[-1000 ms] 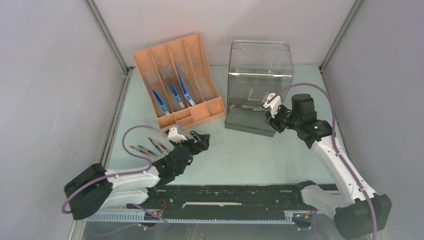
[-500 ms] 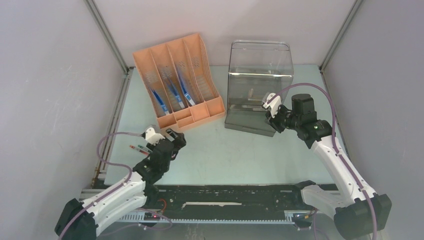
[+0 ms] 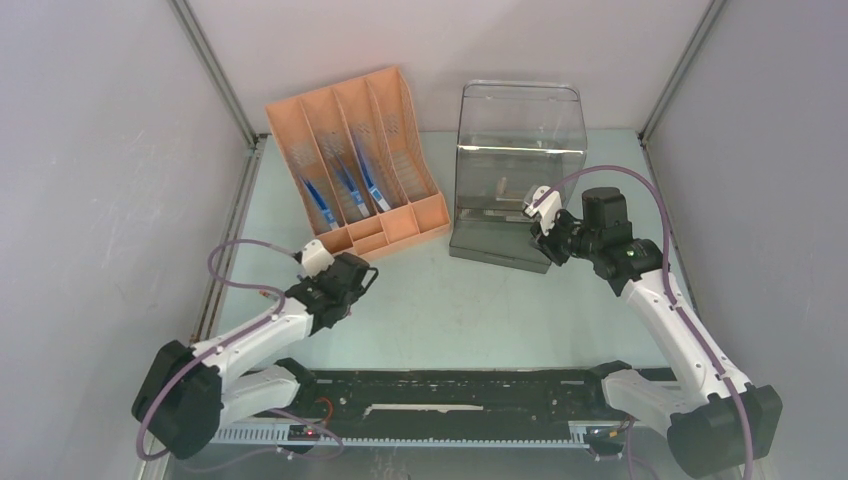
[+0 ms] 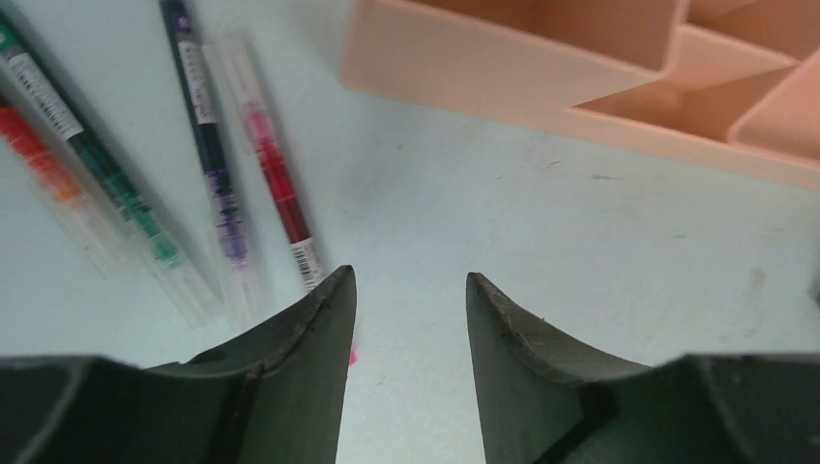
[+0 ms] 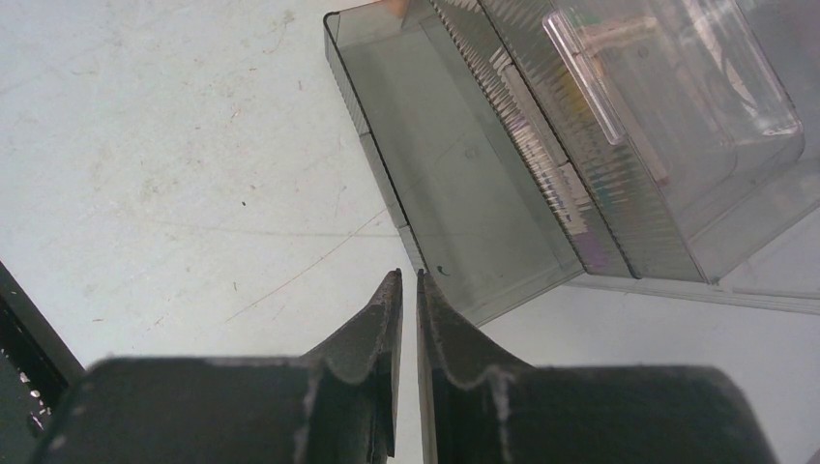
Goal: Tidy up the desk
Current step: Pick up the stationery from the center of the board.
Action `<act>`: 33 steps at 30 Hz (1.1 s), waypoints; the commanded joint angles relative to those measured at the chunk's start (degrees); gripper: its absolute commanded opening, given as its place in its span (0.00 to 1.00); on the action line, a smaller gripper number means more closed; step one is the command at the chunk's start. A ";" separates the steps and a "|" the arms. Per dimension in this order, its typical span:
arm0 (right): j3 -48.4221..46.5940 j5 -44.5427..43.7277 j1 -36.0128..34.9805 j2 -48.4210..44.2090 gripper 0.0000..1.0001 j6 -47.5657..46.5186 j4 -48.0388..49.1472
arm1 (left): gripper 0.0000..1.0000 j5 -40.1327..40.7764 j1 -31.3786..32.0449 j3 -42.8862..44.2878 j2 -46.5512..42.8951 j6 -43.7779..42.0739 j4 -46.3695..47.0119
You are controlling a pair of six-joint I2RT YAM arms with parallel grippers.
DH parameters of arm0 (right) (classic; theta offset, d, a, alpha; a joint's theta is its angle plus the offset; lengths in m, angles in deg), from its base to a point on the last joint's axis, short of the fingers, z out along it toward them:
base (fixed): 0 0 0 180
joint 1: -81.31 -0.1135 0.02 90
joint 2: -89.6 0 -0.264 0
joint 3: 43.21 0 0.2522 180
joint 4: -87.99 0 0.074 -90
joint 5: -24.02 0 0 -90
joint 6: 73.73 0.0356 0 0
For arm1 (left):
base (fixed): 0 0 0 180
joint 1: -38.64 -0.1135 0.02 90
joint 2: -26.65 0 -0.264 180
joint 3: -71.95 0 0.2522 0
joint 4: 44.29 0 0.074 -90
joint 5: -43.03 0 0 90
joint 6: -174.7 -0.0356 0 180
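The desk is a pale mint-green tabletop. Several pens lie on it in the left wrist view: an orange one, a green one, a purple one and a red one. My left gripper hovers low over the desk, open, with only bare desk between its fingers. The red pen's lower end runs under the left finger. From above, the left gripper sits just in front of the orange organiser. My right gripper is shut and empty at the clear box's front tray.
The orange organiser has slanted slots holding blue pens and small front compartments. A clear plastic drawer box stands at the back right. A black rail strip runs along the front edge. Aluminium rails border the desk.
My left arm has swung left and drawn back to the pens by the organiser's front, and its jaws have narrowed. The right arm has not moved.
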 commanded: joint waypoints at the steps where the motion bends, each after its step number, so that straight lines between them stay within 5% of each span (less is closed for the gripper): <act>1: -1.28 -0.32 0.21 -0.09 0.17 -0.77 0.07 | 0.51 0.97 -0.77 3.23 4.05 3.05 -7.05; 33: -1.24 -0.48 0.24 0.04 0.17 -0.86 -0.04 | 0.47 1.15 -2.86 7.13 13.71 5.86 -10.64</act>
